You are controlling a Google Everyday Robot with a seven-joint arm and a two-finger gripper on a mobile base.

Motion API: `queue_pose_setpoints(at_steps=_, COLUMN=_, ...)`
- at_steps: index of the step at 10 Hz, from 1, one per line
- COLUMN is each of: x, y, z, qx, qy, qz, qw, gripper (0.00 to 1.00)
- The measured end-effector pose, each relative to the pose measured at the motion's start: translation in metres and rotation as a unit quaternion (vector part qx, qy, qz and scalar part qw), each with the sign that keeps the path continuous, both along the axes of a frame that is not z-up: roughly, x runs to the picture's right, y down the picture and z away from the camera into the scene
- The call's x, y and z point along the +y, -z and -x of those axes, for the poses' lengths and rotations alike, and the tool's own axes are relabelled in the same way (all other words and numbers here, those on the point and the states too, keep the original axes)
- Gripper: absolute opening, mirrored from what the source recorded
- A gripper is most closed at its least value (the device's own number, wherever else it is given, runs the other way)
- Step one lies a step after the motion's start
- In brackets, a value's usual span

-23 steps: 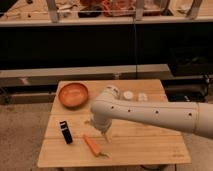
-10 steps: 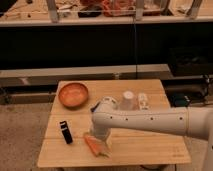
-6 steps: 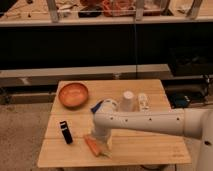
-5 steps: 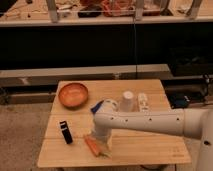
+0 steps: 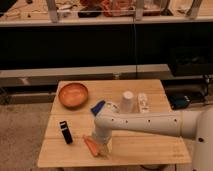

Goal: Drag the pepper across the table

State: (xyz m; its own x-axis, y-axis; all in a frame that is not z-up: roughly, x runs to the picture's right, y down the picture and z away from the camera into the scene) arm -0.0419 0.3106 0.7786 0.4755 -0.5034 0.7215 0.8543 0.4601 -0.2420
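The pepper [image 5: 91, 146] is a small elongated orange vegetable lying on the light wooden table [image 5: 145, 150], near the front edge left of centre. My white arm reaches in from the right. Its gripper [image 5: 99, 143] points down right over the pepper's right end and appears to touch it. The fingers are mostly hidden behind the wrist.
A round orange bowl [image 5: 73, 94] stands at the back left. A black object [image 5: 65, 132] lies left of the pepper. A white cup [image 5: 127, 101], a white bottle-like item [image 5: 143, 102] and a blue-and-white packet [image 5: 100, 106] stand at the back centre.
The arm has lowered, so the gripper has come down onto the pepper. The pepper has stayed in about the same place. Over the last half second little moves.
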Motion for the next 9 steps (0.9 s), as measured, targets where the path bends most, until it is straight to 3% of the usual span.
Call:
queue_pose_setpoints(at_steps=6, x=0.0, y=0.001, z=-0.001, qx=-0.002, qy=0.006, qz=-0.002, qw=1.0, gripper=0.8)
queue_pose_setpoints(at_steps=7, x=-0.004, y=0.009, z=0.006, qx=-0.021, qy=0.034, qz=-0.019, qw=0.999, gripper=0.8)
queue_pose_setpoints(at_steps=9, x=-0.016, y=0.023, z=0.026, qx=-0.076, qy=0.087, qz=-0.048, qw=0.9921, gripper=0.8)
